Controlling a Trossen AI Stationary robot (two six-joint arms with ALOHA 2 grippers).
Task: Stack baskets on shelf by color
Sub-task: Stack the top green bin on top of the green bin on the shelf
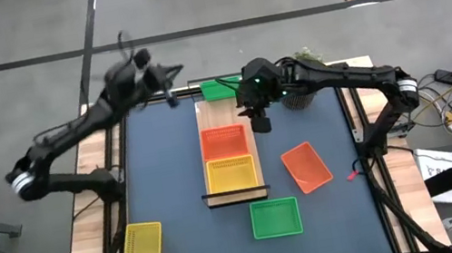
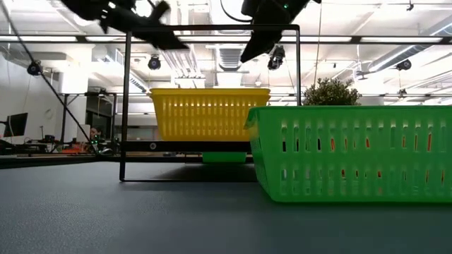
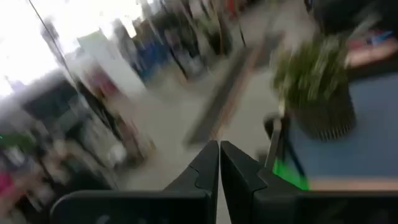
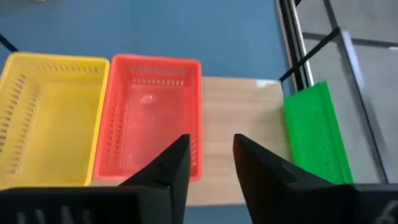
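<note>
Apparently between placements: right gripper, jaws parted and empty, hovers over the shelf, red basket just beside. Left gripper, jaws closed, swings fast through the air. Next, fetching a loose green basket.

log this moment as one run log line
shelf: light-wood shelf board holds yellow mesh basket, red-orange mesh basket | right gripper: above bare board, empty | left gripper: shut, raised
</note>
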